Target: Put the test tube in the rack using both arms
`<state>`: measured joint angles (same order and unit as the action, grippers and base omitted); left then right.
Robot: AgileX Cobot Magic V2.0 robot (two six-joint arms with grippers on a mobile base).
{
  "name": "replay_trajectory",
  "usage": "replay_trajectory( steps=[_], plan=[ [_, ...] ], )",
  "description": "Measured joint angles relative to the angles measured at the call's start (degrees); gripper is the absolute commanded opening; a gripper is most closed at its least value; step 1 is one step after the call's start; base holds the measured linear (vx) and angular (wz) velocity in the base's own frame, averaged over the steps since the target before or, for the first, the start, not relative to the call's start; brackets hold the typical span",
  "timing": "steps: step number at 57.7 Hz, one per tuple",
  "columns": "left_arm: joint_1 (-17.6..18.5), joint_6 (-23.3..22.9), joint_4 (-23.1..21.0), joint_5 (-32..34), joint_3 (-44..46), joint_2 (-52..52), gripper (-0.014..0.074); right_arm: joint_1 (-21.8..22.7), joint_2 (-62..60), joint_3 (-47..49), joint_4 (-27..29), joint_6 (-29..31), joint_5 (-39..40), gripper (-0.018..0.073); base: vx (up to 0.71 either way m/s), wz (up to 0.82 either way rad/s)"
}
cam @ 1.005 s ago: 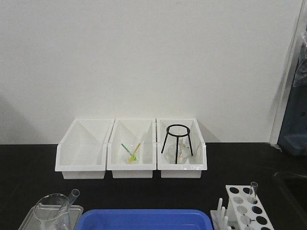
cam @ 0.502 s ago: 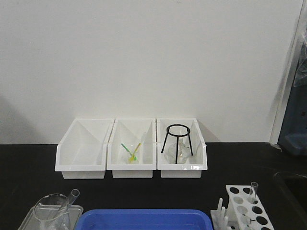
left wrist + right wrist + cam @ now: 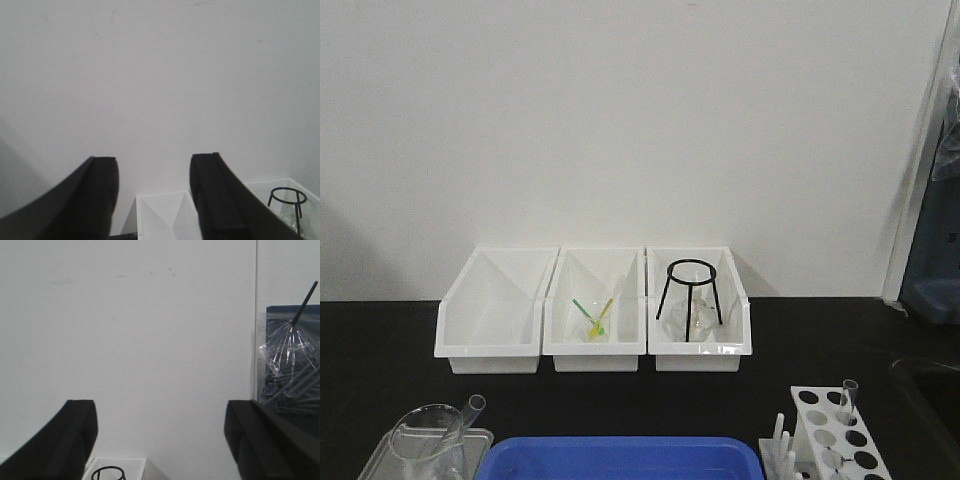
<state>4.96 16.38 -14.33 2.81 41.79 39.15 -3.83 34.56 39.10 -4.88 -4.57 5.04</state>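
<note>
— Has anything on the counter (image 3: 380, 340) shifted in the last second?
— Nothing. The test tube (image 3: 473, 408) leans in the beaker (image 3: 425, 440) as before, somewhere below what the left tool (image 3: 153, 165) sees, nowhere near its fingers.
— And the tools themselves?
— The left tool stands moderately open and empty, facing the wall. The right tool (image 3: 160, 407) is spread wider, also empty. The rack (image 3: 825, 440) lies below its view, with a second tube (image 3: 847, 398) standing in it.
— So the pickup hasn't started, I'd judge.
</note>
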Motion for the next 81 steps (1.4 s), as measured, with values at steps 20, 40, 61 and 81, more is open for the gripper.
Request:
replay_trajectory(
  steps=[20,40,61,81],
  plan=[
    [0.0,-1.7,1.2,2.9,0.0,0.4,0.0542,0.0,0.0,-0.4,0.4,-0.3,-0.5,0.0565,0.00,0.00],
    [7.2,0.3,16.6,-2.1,-5.3,8.5,0.0490,0.0,0.0,-13.2,0.4,-0.3,10.4,0.0509,0.00,0.00],
    [10.2,0.5,24.2,17.0,-18.1,25.2,0.0490,0.0,0.0,-16.4,0.1,0.0,14.7,0.0509,0.00,0.00],
    [10.2,3.0,21.0,29.1,-14.7,41.8,0.0490,0.0,0.0,-16.4,0.0,0.2,15.1,0.0509,0.00,0.00]
  ],
)
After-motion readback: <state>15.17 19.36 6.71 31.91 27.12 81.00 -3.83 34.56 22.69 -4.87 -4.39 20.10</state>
